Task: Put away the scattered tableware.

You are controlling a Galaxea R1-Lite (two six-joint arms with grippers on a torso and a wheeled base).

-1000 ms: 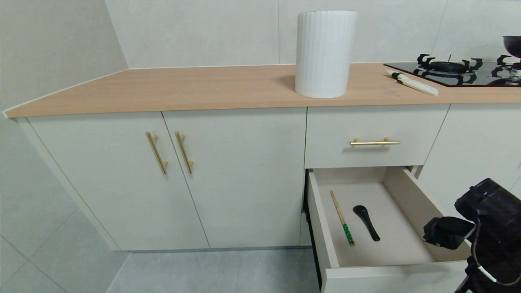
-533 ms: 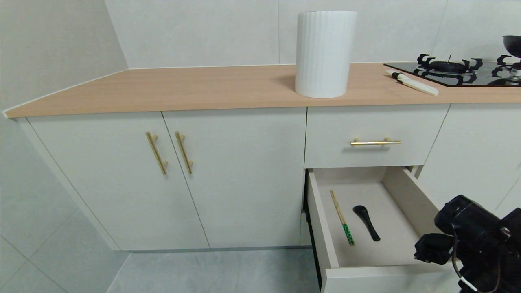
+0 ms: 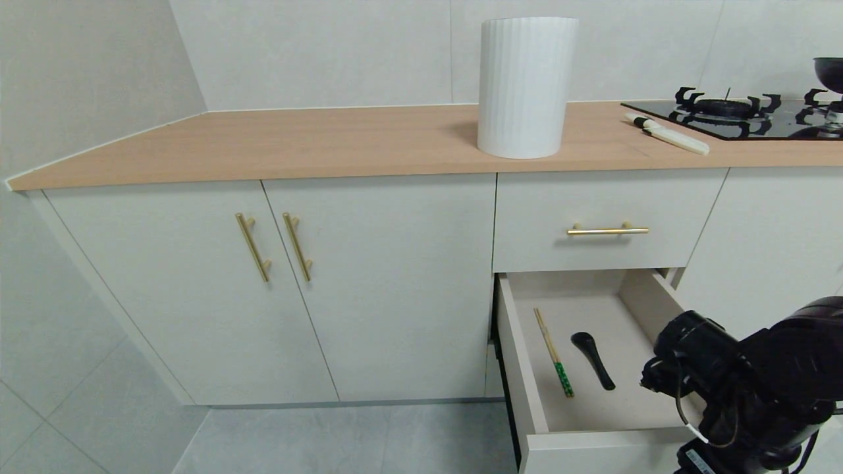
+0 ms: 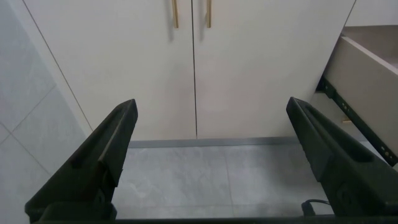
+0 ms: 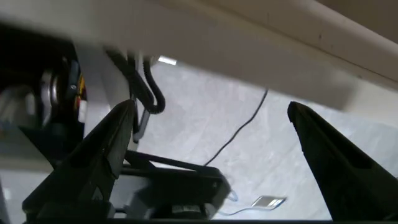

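The left fingers (image 4: 106, 162) stand wide apart with nothing between them. Straight beyond them are the two pale cabinet doors (image 4: 249, 62) with their gold handles (image 4: 175, 12). Grey floor (image 4: 186, 180) lies under them, and the pulled-out drawer (image 4: 367, 81) juts out to the robot's right of them.

The right fingers (image 5: 102, 162) are spread wide too and grip nothing. A pale panel edge runs across just beyond their tips; I cannot tell which part of the cabinet it is.

In the head view the right arm (image 3: 744, 368) hangs over the drawer's front right corner. Inside the drawer, to the robot's left of that arm, the chopsticks (image 3: 553, 362) lie lengthwise near the left wall, green ends toward the front. The black spoon (image 3: 593, 368) lies just beside them without touching, bowl toward the back.

Well above and behind both pairs of fingers, on the bench (image 3: 296, 141), the white knife (image 3: 668, 135) lies between the white ribbed cylinder (image 3: 523, 85) and the stove (image 3: 731, 118), just beside the stove's edge.
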